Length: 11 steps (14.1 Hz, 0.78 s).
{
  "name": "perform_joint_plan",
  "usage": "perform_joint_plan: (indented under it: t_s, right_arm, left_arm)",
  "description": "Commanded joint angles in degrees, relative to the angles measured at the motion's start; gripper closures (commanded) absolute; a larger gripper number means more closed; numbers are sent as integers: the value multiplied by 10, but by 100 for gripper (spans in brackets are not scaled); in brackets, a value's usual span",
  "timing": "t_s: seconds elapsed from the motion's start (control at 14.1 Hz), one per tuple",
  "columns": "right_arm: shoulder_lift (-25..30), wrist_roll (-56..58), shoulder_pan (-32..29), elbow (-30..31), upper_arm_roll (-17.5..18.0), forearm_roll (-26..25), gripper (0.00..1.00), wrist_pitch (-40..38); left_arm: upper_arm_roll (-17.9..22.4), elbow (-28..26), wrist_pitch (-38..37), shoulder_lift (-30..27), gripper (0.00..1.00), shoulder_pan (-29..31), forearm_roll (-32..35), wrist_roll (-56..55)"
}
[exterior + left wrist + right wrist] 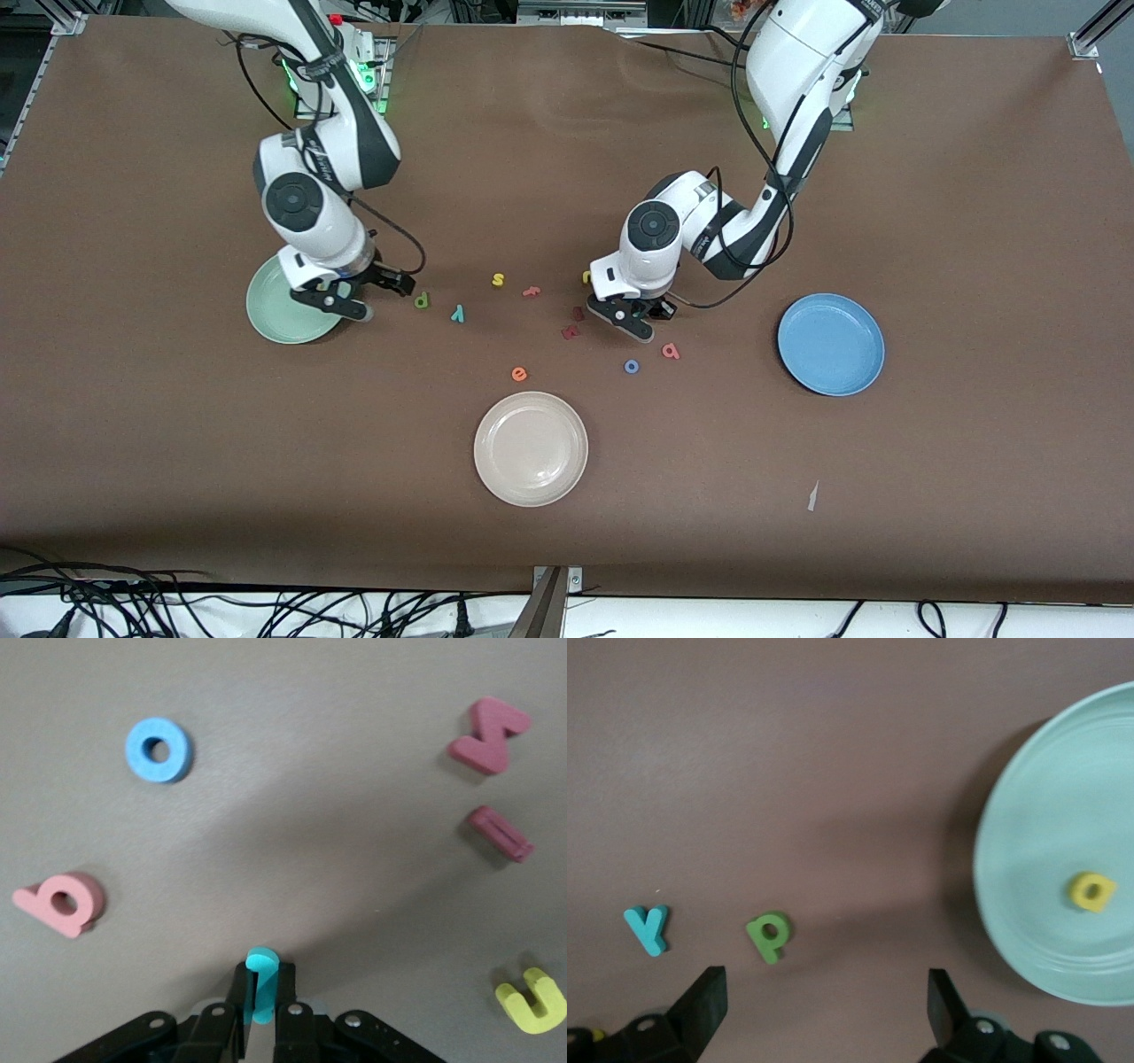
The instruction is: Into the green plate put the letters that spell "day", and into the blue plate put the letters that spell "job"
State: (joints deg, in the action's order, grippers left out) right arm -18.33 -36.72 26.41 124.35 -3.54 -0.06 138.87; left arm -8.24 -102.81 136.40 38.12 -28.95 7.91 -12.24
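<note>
My left gripper [649, 319] is low over the table among the middle letters, shut on the teal j [262, 983], which stands on edge between its fingers. The blue o [632, 366] [158, 749] and the pink b [671, 351] [60, 902] lie just nearer the front camera. The blue plate [831, 344] sits toward the left arm's end. My right gripper [376, 297] [824, 988] hangs open and empty beside the green plate [275, 310] [1045, 815]. The yellow a [1091, 891] lies in that plate. The green d [422, 300] [770, 935] and teal y [458, 313] [648, 928] rest on the table close by.
A cream plate [531, 448] sits nearest the front camera. Loose letters lie around the middle: a yellow s [498, 280], a pink f [531, 291], an orange e [519, 374], two dark red letters [570, 331] and a yellow u [532, 999].
</note>
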Motion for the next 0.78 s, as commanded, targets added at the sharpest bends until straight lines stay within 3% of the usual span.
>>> perform_joint_plan:
  t_s: [0.0, 0.21, 0.35, 0.5, 0.71]
  right_arm:
    - [-40, 54, 19, -20, -2, -3, 0, 24]
    - [-71, 59, 20, -38, -1, -1, 4, 28]
    - [-74, 59, 27, -38, 0, 0, 26, 37]
    - [-87, 62, 27, -38, 0, 0, 29, 53]
    - [-98, 62, 28, -38, 1, 0, 36, 72]
  left_arm:
    - [1, 65, -108, -8, 100, 27, -43, 7]
    - [-2, 88, -188, -39, 100, 69, -62, 20]
    - [-2, 89, -240, -59, 100, 111, -91, 42]
    - [-2, 89, -274, -68, 100, 177, -117, 57]
    - [2, 85, -306, -70, 100, 225, -105, 91]
